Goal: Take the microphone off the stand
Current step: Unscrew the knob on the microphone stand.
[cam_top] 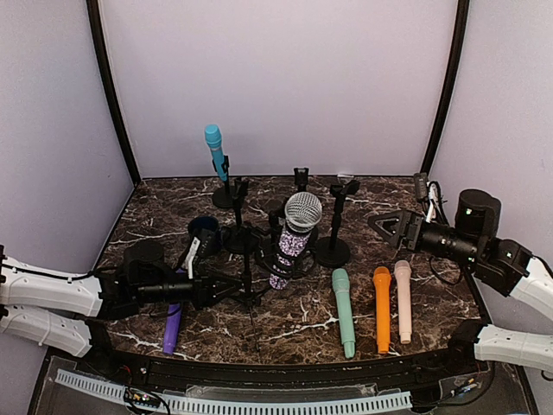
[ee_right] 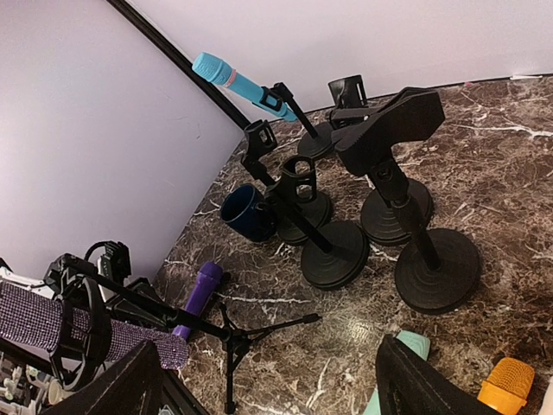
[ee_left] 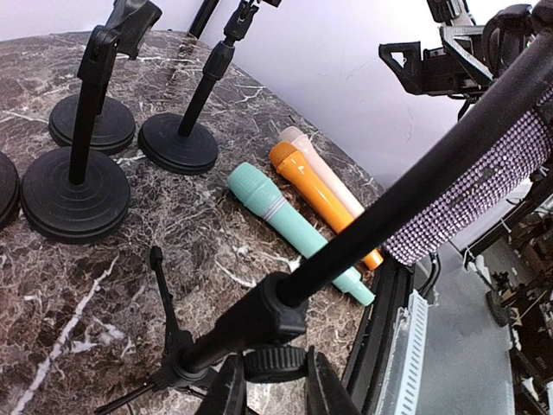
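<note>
Low at left, left tool (cam_top: 228, 288) clamps the tripod stand (cam_top: 249, 275) (right tool (cam_top: 382, 226) hovers agape).

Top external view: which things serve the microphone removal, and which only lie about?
Job: glitter microphone, tripod stand, left end effector (shut on the stand), right end effector (open).
Lying about: teal microphone, orange microphone, pink microphone, purple microphone, blue microphone, mug, round-base stands.
</note>
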Action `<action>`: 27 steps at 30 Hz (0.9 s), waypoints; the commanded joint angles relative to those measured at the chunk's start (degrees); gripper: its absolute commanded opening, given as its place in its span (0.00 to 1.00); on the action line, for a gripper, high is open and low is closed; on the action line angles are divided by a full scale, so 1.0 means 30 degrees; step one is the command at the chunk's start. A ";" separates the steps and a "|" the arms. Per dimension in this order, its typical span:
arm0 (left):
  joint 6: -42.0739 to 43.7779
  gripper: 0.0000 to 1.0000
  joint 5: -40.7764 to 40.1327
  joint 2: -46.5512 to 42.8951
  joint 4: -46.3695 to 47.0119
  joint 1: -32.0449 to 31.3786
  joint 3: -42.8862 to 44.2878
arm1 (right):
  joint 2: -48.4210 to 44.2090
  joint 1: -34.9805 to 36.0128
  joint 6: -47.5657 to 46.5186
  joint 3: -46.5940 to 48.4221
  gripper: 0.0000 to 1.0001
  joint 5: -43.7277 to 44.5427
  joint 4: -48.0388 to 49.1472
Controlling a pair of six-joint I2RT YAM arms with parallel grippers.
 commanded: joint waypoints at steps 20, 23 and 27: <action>-0.5091 0.08 0.5040 0.2173 0.0942 0.2350 -0.1811 | 0.0074 0.0152 0.0315 -0.0311 0.86 0.0117 0.0856; -0.5245 0.10 0.5065 0.2234 0.1082 0.2381 -0.1744 | 0.0068 0.0144 0.0312 -0.0341 0.86 0.0092 0.0865; -0.4929 0.16 0.4907 0.1875 0.1046 0.2415 -0.1683 | -0.0003 0.0151 0.0312 -0.0393 0.86 0.0080 0.0799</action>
